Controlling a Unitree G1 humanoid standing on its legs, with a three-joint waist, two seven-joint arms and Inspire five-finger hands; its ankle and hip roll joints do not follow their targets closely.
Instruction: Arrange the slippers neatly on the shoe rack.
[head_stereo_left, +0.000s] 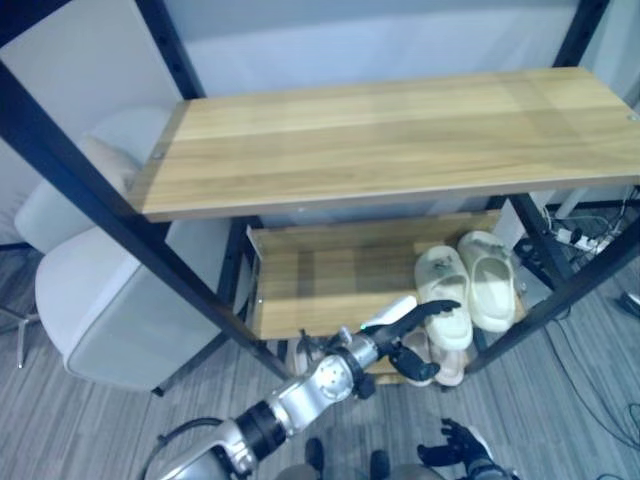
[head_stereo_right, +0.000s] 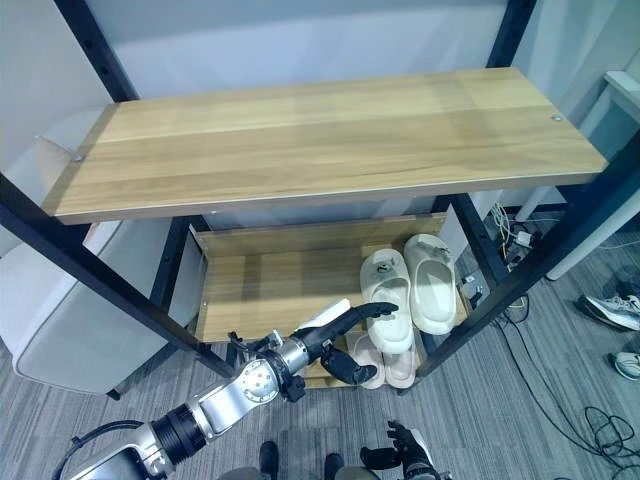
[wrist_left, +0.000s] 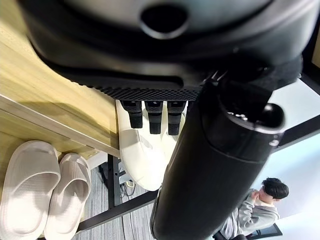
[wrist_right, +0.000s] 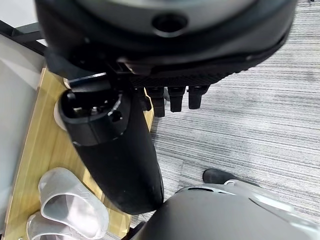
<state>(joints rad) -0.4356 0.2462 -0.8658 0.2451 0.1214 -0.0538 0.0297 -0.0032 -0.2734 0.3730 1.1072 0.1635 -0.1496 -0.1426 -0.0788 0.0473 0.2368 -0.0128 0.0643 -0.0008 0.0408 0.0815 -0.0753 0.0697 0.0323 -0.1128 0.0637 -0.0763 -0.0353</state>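
A black-framed shoe rack (head_stereo_left: 90, 200) with wooden shelves stands on grey carpet. On its middle shelf (head_stereo_right: 270, 280), toward the right end, a pair of cream slippers (head_stereo_right: 410, 290) lies side by side, toes toward the back. A second, pinkish pair of slippers (wrist_left: 42, 187) sits on the shelf below, at the front edge.

The left arm reaches in from the lower left, its left hand (head_stereo_right: 345, 335) at the front edge of the middle shelf. Its fingers stretch straight toward the nearer cream slipper, fingertips at its heel, thumb hanging apart below; it grips nothing.

The right hand (head_stereo_left: 455, 445) hangs low over the carpet, fingers loosely spread, holding nothing.
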